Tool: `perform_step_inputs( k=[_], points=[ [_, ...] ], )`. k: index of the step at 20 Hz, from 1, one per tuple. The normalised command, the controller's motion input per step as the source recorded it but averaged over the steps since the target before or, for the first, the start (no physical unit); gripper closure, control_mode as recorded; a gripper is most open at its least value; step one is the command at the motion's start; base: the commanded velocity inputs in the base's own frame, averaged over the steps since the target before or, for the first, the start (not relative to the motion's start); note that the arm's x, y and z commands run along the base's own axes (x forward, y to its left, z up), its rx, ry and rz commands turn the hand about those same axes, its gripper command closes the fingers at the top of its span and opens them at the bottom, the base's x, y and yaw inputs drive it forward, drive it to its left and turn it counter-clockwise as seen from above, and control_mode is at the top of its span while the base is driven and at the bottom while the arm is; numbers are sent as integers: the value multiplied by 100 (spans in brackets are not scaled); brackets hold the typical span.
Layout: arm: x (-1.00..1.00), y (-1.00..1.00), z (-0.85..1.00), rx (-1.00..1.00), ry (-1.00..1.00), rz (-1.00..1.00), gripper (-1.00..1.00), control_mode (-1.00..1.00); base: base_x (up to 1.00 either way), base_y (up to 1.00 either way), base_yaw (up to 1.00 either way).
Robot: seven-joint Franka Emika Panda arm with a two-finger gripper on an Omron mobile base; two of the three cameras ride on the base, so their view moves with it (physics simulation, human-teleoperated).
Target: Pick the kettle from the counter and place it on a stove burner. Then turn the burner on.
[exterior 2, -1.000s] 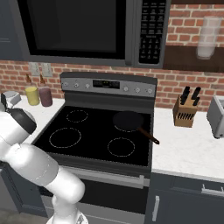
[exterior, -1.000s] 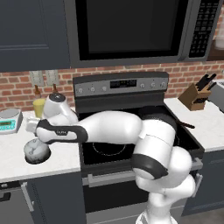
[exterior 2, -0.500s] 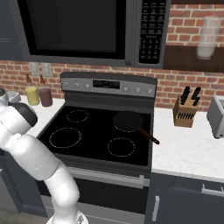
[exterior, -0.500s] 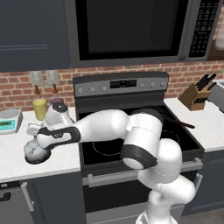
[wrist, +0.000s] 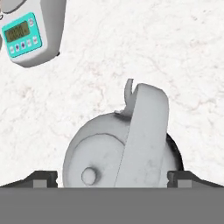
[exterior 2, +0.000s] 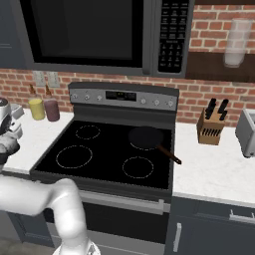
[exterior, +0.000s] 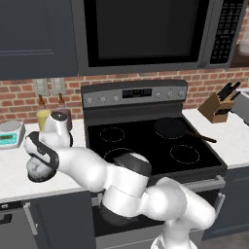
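Observation:
The kettle (wrist: 118, 148), a squat mottled grey-white pot with a broad pale handle, sits on the off-white counter (wrist: 175, 52) just below my hand. My gripper (wrist: 112, 178) is open, one fingertip (wrist: 41, 178) on each side of the kettle's body, and I cannot tell whether they touch it. From the left base view the gripper (exterior: 35, 163) hangs over the kettle (exterior: 34, 174) on the counter (exterior: 14, 187) left of the stove, hiding only its upper part. The stove burner (exterior 2: 73, 156), the widest ring, is front left on the black cooktop and bare.
A digital scale (wrist: 30, 30) lies close to the kettle. A yellow jar (exterior 2: 36, 108) and a maroon jar (exterior 2: 51, 109) stand by the brick wall. A black pan (exterior 2: 147, 137) occupies the back right ring. A knife block (exterior 2: 210, 127) stands on the right counter.
My hand has swung left and come down over the kettle, so the fingers now straddle it. The jaws stayed open and the kettle has not moved.

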Motion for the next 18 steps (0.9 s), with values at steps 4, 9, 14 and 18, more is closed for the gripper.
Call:
perform_step_inputs(
  k=[4, 9, 14, 18],
  points=[
    [2, 3, -12, -8, 5, 0, 100, -100, 0, 0, 0],
    [-4, 0, -2, -3, 0, 0, 100, -100, 0, 0, 0],
    [-17, -4, 0, -2, -6, 0, 100, -100, 0, 0, 0],
    [-27, -31, 0, -1, -21, 0, 100, -100, 0, 0, 0]
  ],
)
